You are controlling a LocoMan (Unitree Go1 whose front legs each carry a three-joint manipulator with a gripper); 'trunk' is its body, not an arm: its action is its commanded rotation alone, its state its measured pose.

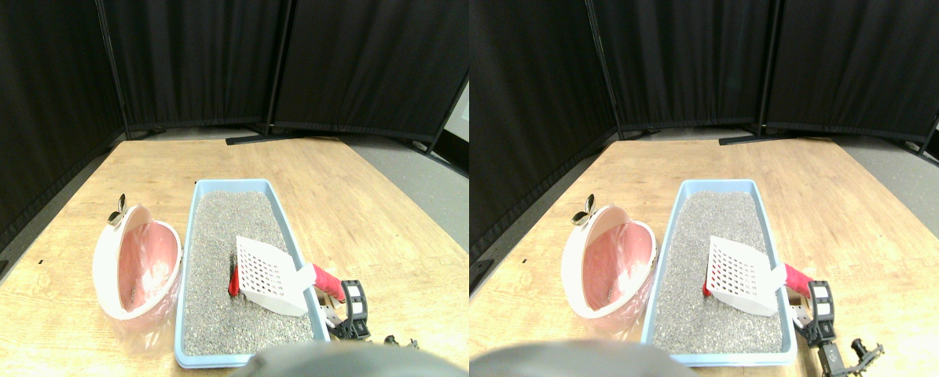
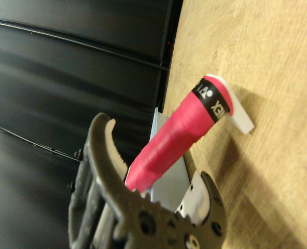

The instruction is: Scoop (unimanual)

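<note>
at the lower left of the frame sits the pink bin [image 1: 139,263], then the blue litter tray [image 1: 202,236], where the white slotted scoop [image 1: 269,275] lies with its head beside a small red object [image 1: 233,281] on the grey litter [image 1: 225,228]. judging by this, the scooping step is in hand, and next the head must slide under that object and lift. at lower right, the stereo view places the right gripper [image 1: 353,310] by the scoop's red-wrapped handle [image 2: 179,135]; only the wrist view shows the jaws flanking it, though i cannot tell if they clamp it.
</note>
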